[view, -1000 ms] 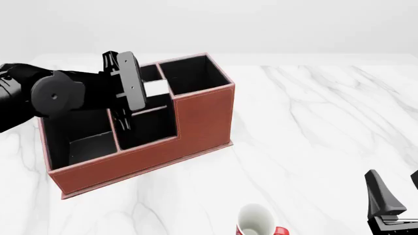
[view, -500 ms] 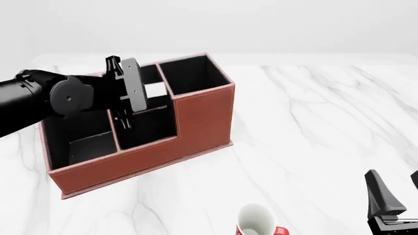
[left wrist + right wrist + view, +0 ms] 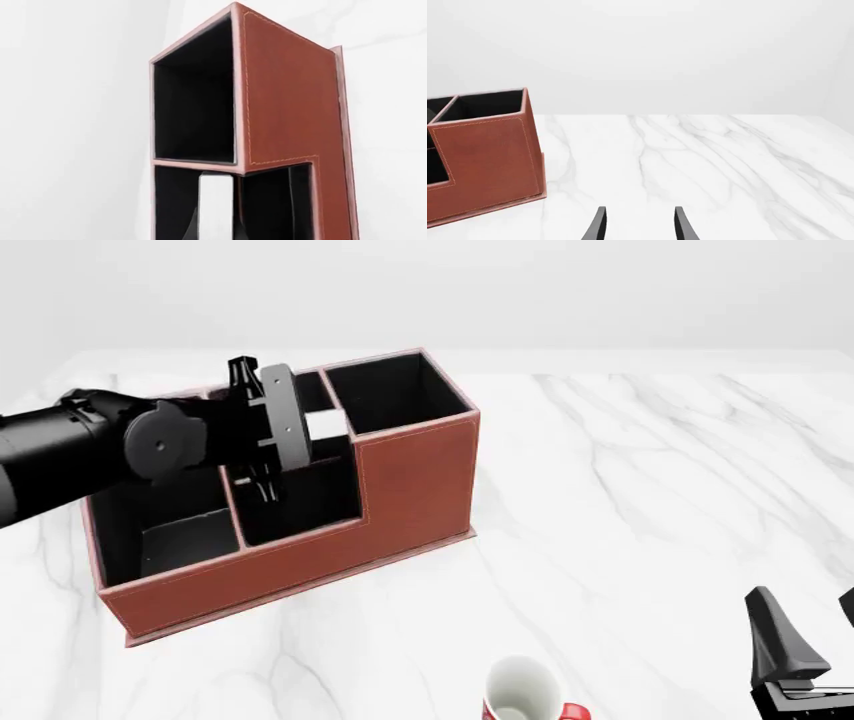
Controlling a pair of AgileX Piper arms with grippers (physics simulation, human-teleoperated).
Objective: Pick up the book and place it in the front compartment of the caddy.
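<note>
Nearest the camera in the front view: a white mug (image 3: pixel 522 690) with a red handle stands at the table's near edge, beside it the right gripper (image 3: pixel 805 640) low in the corner, well apart from everything else. Right wrist view shows its two dark fingertips (image 3: pixel 598 226) parted with bare marble table (image 3: pixel 707 160) between them, nothing held. Further out, the caddy (image 3: pixel 400 480), reddish-brown with black lining and pale trim, sits angled on the marble. Its lowest stepped wall fronts the front compartment (image 3: pixel 307 502), a small black-lined pocket in the middle column; a dark flat panel (image 3: pixel 187 538) lies inside the long section to its left. The left arm comes in from the left over the caddy, and the left gripper (image 3: pixel 263 445) hangs above the middle column, its lower fingertip over the front pocket. A white patch of the book (image 3: pixel 322 425) shows just beside the gripper, at the level of the divider behind the front pocket. In the left wrist view the book's (image 3: pixel 215 205) white page edge stands upright between two dark fingers (image 3: pixel 191 226), against the divider below the tall end section; the fingers sit tight to either side of it. Farthest back, the tall square end section, open-topped.
</note>
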